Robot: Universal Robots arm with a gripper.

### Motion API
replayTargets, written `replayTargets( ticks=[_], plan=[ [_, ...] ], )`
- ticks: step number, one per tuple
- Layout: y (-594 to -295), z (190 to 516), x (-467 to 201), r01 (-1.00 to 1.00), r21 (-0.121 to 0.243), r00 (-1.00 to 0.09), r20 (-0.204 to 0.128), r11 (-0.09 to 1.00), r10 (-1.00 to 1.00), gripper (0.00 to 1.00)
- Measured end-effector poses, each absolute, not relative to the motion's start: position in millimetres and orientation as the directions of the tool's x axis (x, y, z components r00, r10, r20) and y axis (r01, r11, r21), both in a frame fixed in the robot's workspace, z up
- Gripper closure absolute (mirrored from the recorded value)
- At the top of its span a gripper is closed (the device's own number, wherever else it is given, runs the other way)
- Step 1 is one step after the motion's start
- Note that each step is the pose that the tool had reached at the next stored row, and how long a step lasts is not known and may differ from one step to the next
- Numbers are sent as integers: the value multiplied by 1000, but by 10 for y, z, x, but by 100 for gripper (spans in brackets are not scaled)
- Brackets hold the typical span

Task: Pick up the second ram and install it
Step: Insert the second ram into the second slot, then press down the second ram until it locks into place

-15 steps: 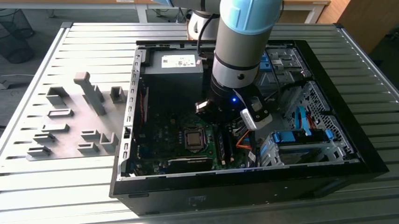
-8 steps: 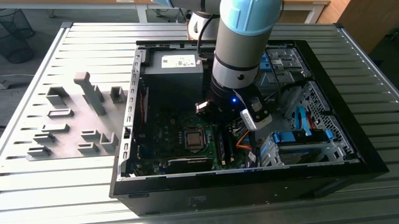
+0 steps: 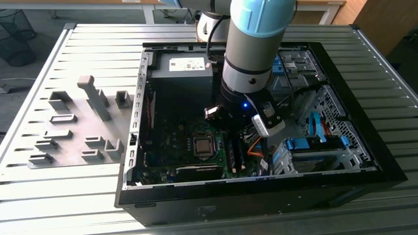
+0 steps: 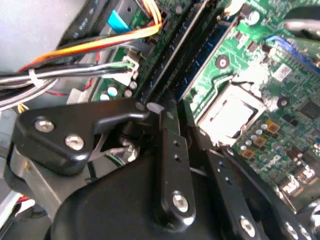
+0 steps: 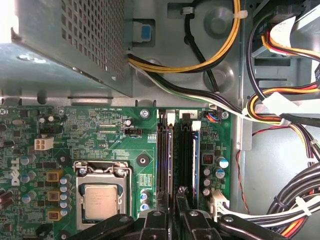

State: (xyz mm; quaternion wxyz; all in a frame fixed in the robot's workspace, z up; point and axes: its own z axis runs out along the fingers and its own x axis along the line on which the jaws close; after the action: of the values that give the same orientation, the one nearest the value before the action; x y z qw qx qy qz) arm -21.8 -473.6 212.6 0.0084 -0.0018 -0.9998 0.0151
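Observation:
Inside the open computer case (image 3: 365, 171), my gripper (image 3: 230, 122) hangs low over the motherboard's memory slots (image 3: 235, 155). In both wrist views a thin blue board edge, the second ram (image 5: 196, 165) (image 4: 200, 55), stands on edge along the outer slot, beside a dark stick (image 5: 165, 165) in a neighbouring slot. My gripper (image 5: 182, 192) (image 4: 182, 120) sits about midway along these slots, close above them. Whether it touches the ram is hidden by its own black body.
The processor socket (image 5: 102, 200) lies beside the slots. Cable bundles (image 5: 280, 115) run close on the slots' other side, and the power supply (image 5: 65, 45) stands beyond. Grey holder blocks (image 3: 72, 132) stand on the slatted table (image 3: 39, 196) at the exterior view's left.

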Motion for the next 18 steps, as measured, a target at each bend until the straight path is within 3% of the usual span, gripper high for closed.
replayTargets(
  ticks=[14,18],
  plan=[
    [-4735,2347,-218,3,-39,-1000,17,999,4,79],
    [-4735,2349,-218,3,-39,-1000,17,999,4,87]
  ],
)
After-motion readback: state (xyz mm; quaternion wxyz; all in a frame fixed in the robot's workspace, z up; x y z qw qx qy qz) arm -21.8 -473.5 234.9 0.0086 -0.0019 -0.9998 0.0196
